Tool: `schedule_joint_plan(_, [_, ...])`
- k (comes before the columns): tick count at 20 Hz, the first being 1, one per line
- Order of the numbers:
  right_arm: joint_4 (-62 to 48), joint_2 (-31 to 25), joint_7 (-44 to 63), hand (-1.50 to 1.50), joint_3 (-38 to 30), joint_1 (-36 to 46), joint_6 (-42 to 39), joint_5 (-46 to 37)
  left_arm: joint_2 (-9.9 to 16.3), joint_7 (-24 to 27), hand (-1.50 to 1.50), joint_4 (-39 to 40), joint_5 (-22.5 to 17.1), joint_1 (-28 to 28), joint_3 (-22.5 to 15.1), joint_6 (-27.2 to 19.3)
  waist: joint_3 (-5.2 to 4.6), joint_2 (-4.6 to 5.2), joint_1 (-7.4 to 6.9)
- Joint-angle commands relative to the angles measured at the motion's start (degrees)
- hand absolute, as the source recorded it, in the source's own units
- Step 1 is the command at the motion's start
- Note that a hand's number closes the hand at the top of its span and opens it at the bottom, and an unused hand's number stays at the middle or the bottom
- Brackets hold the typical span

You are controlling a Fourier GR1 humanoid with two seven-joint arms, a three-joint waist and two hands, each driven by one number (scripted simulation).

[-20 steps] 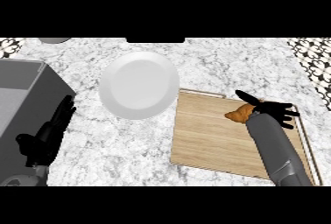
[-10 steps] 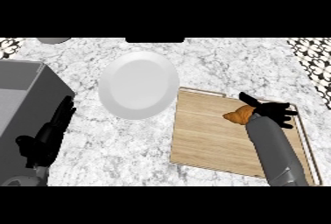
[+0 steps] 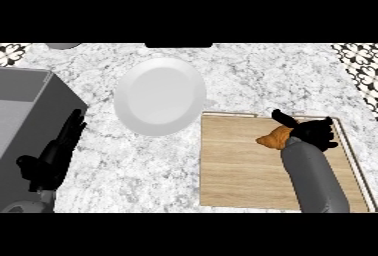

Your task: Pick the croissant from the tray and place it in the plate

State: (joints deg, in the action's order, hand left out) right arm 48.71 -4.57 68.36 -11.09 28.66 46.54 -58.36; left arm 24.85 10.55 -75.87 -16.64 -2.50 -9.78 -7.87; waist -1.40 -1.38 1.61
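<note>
The croissant [image 3: 272, 139] lies on the wooden tray [image 3: 244, 175], right of centre in the frame, partly hidden under the right hand [image 3: 310, 131]. It is likely light, soft and flaky, so it is best held across its thick middle rather than by a brittle tip. The right hand lies open over it, thumb to one side, not gripping it. The white plate [image 3: 159, 95] sits well apart, up and left. The left hand [image 3: 55, 155] rests open at the left edge.
</note>
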Motion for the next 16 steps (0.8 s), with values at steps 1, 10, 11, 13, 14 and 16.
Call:
schedule_joint_plan(1, [1.98, 4.34, 7.07, 1.5, 9.72, -4.21, -3.26, -6.05, -1.44, 0.56, 0.0, 0.2, 1.77, 0.81, -1.57, -1.12, 1.08, 0.25, -0.46])
schedule_joint_plan(10, [7.15, 4.3, 3.17, 1.5, 31.95, -8.04, -5.17, -9.33, -1.04, -1.42, 0.0, 0.71, 1.35, -1.77, -2.17, 0.69, 0.94, -0.07, -3.53])
schedule_joint_plan(11, [7.48, 4.29, 3.7, 1.5, 32.96, -8.48, -6.16, -10.87, -0.78, -1.39, 0.0, 0.09, 1.45, -1.23, -2.17, 0.58, 0.9, -0.26, -3.94])
schedule_joint_plan(13, [10.79, 4.28, 4.91, 1.5, 35.07, -9.02, -7.34, -12.4, -0.87, -2.1, 0.0, 0.78, 1.21, -1.83, -1.83, 0.43, 0.83, -0.48, -2.58])
schedule_joint_plan(14, [12.53, 4.31, 5.81, 1.5, 36.69, -8.52, -8.06, -13.25, -1.0, -1.79, 0.0, 0.6, 1.21, -2.39, -1.58, 0.25, 0.81, -0.61, -2.57])
schedule_joint_plan(16, [16.01, 4.38, 8.32, 1.5, 40.03, -9.47, -8.85, -16.78, -1.39, -1.87, 0.0, 1.57, 1.1, -1.71, -1.33, -0.22, 0.81, -0.65, -1.58])
